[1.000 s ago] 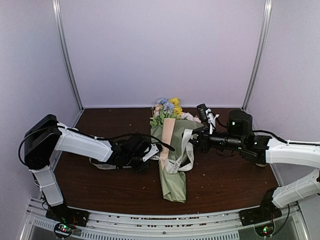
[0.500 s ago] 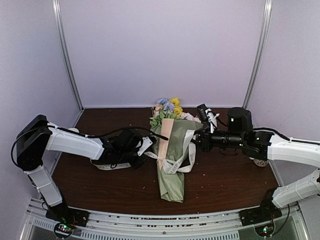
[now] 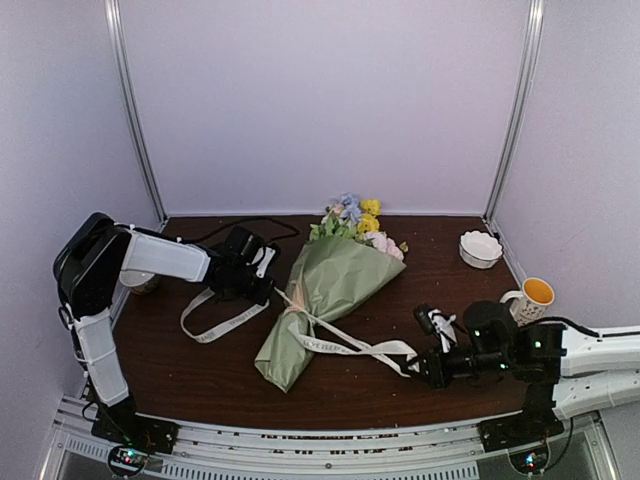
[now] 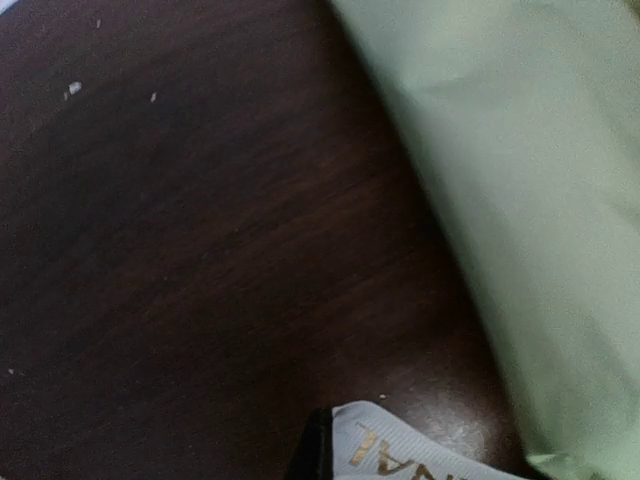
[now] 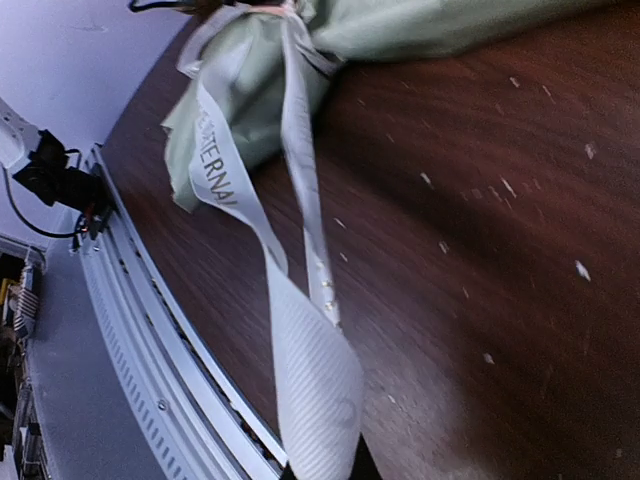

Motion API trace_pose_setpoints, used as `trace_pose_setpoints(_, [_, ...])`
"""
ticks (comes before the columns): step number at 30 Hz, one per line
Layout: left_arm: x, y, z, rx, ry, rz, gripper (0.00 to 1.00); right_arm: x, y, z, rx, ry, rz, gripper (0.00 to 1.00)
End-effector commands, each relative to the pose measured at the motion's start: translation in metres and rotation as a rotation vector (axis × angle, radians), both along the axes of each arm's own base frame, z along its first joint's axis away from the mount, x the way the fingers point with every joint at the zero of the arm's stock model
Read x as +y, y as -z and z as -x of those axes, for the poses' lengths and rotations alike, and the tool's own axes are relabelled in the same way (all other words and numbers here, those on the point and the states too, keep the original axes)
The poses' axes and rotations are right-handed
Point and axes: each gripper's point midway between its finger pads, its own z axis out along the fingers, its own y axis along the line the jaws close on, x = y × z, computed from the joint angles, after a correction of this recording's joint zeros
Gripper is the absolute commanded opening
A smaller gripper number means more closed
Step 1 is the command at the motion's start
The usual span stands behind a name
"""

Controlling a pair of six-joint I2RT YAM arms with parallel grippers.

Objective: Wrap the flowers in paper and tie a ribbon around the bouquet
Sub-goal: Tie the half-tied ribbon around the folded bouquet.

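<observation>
1. The bouquet [image 3: 325, 290] lies slantwise on the table [image 3: 200, 375], its narrow end toward the near edge.
2. The flowers [image 3: 357, 215] stick out of the bouquet's wide far end. The paper [image 3: 335, 275] shows its green side all round them.
3. The ribbon [image 3: 345, 345] circles the bouquet's narrow part.
4. The left gripper [image 3: 265, 283] is just left of the bouquet at that waist, jaws pressed together on a ribbon strand. Its wrist view shows lettered ribbon at the fingertips, with green paper beside it.
5. A slack loop of ribbon lies on the table left of the bouquet, below the left gripper.
6. The right gripper [image 3: 418, 368] is well to the right of the bouquet's narrow end, jaws pinching ribbon. Two strands run from the bouquet's waist straight to it.
7. A white bowl [image 3: 480, 248] sits right of the blooms, apart from them. A mug [image 3: 532, 297] stands nearer than the bowl, further right of the bouquet.
</observation>
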Motion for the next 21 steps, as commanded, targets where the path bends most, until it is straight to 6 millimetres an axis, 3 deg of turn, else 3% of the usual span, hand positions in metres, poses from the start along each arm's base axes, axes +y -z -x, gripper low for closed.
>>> trace_pose_setpoints(1, [0.027, 0.014, -0.023, 0.141, -0.16, 0.112, 0.0, -0.048, 0.044, 0.035, 0.172, 0.161, 0.068, 0.0])
trace_pose_setpoints(7, [0.06, 0.017, -0.058, 0.175, -0.277, 0.134, 0.0, -0.1, 0.088, 0.066, 0.291, 0.261, 0.108, 0.0])
trace_pose_setpoints(11, [0.092, 0.018, -0.073, 0.177, -0.355, 0.107, 0.0, -0.104, 0.076, 0.069, 0.308, 0.263, 0.013, 0.0])
trace_pose_setpoints(15, [0.119, 0.019, -0.083, 0.181, -0.416, 0.105, 0.0, -0.124, 0.066, 0.065, 0.26, 0.299, 0.089, 0.0])
trace_pose_setpoints(21, [0.121, 0.019, -0.083, 0.183, -0.393, 0.103, 0.0, -0.123, 0.072, 0.063, 0.222, 0.265, 0.255, 0.0])
